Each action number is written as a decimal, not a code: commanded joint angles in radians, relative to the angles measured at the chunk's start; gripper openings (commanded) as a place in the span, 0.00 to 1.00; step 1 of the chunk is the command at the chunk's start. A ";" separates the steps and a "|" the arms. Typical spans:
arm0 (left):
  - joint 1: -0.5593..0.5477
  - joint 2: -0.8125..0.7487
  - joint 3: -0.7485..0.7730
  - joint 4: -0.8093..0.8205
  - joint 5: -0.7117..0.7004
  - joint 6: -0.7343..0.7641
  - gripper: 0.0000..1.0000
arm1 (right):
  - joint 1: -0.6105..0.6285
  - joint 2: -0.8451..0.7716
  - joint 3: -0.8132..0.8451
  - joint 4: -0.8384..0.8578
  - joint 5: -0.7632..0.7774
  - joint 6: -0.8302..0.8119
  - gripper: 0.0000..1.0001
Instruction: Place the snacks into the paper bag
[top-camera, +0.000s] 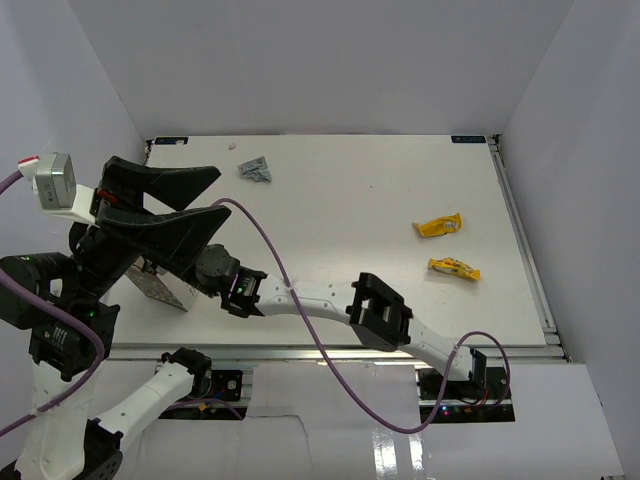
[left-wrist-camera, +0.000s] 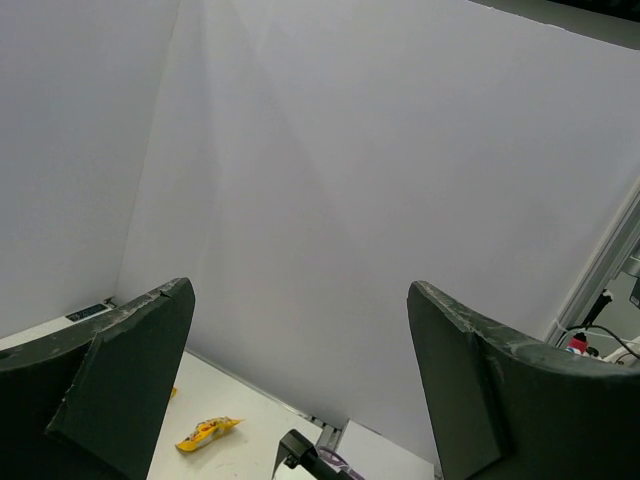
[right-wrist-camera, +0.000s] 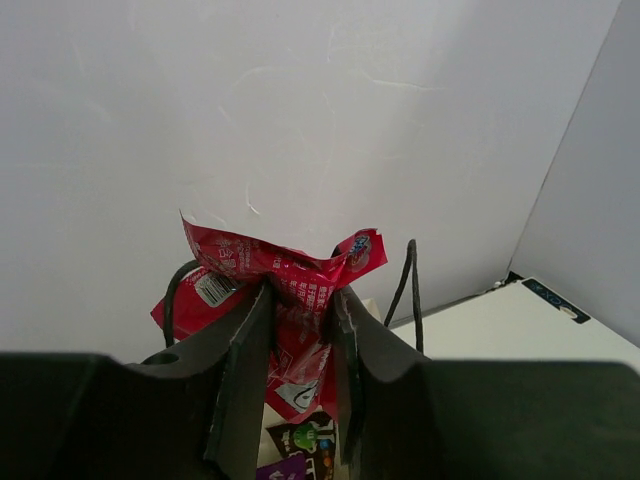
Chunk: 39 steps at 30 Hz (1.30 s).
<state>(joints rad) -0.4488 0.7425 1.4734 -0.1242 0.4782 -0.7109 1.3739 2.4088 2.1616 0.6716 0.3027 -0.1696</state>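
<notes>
- Right gripper was clenched on a red packet. Both fingers pressed its crumpled middle, and its torn-looking top edge stood up above the fingertips.
- In the right wrist view the red packet hung between two dark handle loops. Below the fingers, more printed packets showed, one with a green cartoon figure and one purple.
- Paper bag sat at the near-left corner of the table. From above it was mostly covered by the left arm, with only a dark patterned side and a white edge showing.
- The right arm reached across from its base at the near right, with its wrist at the bag. From above I could not tell how far into the bag the red packet sat.
- Left gripper was raised high above the bag with its jaws spread wide and nothing between them. Its wrist camera looked mostly at the white wall.
- Far yellow packet and near yellow packet lay on the right side of the table, near each other but apart, and well away from the bag.
- One yellow packet showed low in the left wrist view. I could not tell which of the two it was.
- Grey-blue packet lay toward the far-left part of the table, apart from everything else.
</notes>
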 joint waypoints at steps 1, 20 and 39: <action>-0.002 0.005 -0.001 -0.018 -0.004 -0.018 0.98 | -0.010 0.032 0.024 0.094 0.033 -0.050 0.20; -0.002 -0.002 -0.004 -0.032 -0.018 -0.027 0.98 | -0.018 0.033 -0.017 0.109 0.045 -0.061 0.65; -0.002 0.015 -0.025 0.014 -0.029 -0.013 0.98 | -0.084 -0.114 -0.131 -0.052 -0.075 -0.096 0.75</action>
<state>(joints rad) -0.4488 0.7555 1.4609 -0.1379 0.4664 -0.7292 1.3151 2.4092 2.0445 0.6415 0.2817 -0.2344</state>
